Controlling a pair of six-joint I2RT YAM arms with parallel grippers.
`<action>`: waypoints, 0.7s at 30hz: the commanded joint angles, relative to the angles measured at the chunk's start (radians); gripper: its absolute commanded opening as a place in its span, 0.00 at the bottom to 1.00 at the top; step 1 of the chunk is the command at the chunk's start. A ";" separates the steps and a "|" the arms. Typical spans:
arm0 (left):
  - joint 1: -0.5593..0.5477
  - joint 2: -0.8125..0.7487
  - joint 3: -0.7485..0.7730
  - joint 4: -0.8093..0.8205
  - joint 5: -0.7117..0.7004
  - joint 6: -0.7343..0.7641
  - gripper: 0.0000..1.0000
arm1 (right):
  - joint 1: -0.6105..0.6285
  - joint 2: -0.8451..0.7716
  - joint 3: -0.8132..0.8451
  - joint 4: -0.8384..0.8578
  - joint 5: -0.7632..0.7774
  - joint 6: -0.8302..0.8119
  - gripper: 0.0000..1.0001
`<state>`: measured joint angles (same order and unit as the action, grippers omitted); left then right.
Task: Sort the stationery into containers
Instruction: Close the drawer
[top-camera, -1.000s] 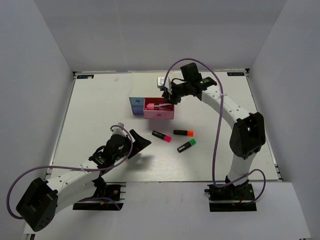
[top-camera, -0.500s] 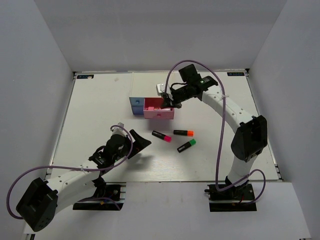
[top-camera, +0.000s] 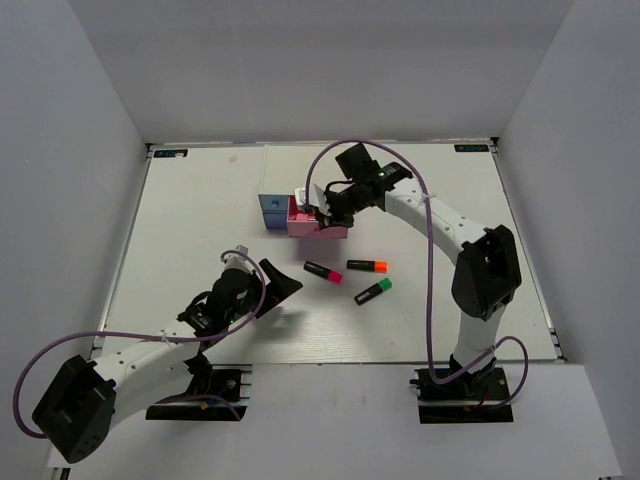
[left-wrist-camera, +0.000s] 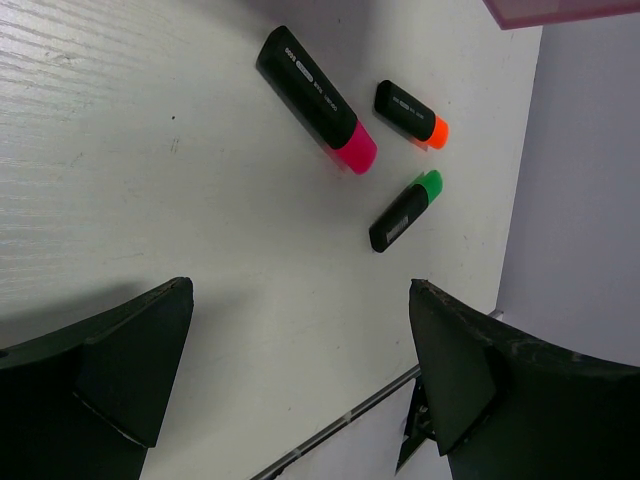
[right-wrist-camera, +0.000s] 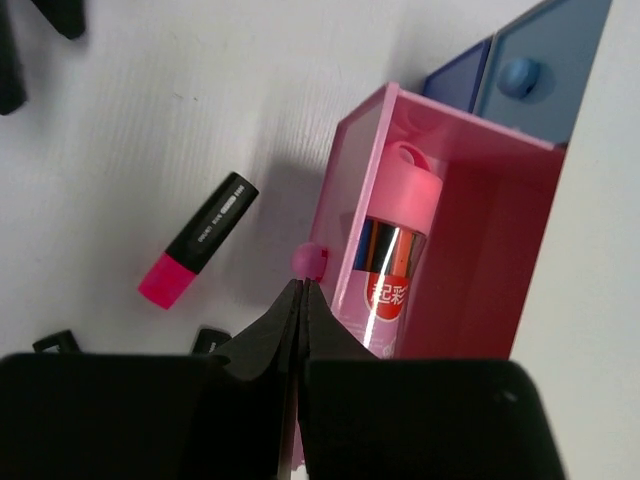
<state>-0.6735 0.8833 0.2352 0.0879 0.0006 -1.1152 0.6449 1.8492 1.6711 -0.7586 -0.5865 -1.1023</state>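
The pink drawer (top-camera: 335, 230) of the white chest (right-wrist-camera: 590, 250) stands pulled out. A pink-capped item with a red label (right-wrist-camera: 395, 262) lies inside it. My right gripper (top-camera: 322, 214) is shut and empty. In the right wrist view its tips (right-wrist-camera: 301, 287) touch the drawer's small pink knob (right-wrist-camera: 308, 260). The pink highlighter (top-camera: 323, 271), orange highlighter (top-camera: 367, 265) and green highlighter (top-camera: 372, 291) lie on the table in front of the chest. My left gripper (top-camera: 285, 285) is open and empty, left of them. The lilac block is out of view.
The light blue drawer (top-camera: 271, 203) and dark blue drawer (top-camera: 272, 222) are shut, left of the pink one. The left wrist view shows all three highlighters (left-wrist-camera: 315, 100) ahead of the open fingers (left-wrist-camera: 130, 370). Grey walls enclose the white table (top-camera: 200, 220).
My right gripper has swung forward, from over the drawer to its front knob. The left arm and the highlighters have not moved.
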 joint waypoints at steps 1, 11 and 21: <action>0.002 -0.001 0.019 0.007 0.007 0.009 1.00 | 0.010 0.027 -0.008 0.064 0.094 0.036 0.00; 0.002 -0.010 0.019 -0.004 -0.002 0.009 1.00 | 0.013 0.047 -0.011 0.205 0.235 0.131 0.00; 0.002 0.008 0.029 0.006 -0.002 0.018 1.00 | 0.021 0.088 0.002 0.309 0.350 0.194 0.00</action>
<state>-0.6735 0.8936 0.2356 0.0834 0.0002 -1.1107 0.6632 1.9228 1.6695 -0.5373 -0.3065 -0.9348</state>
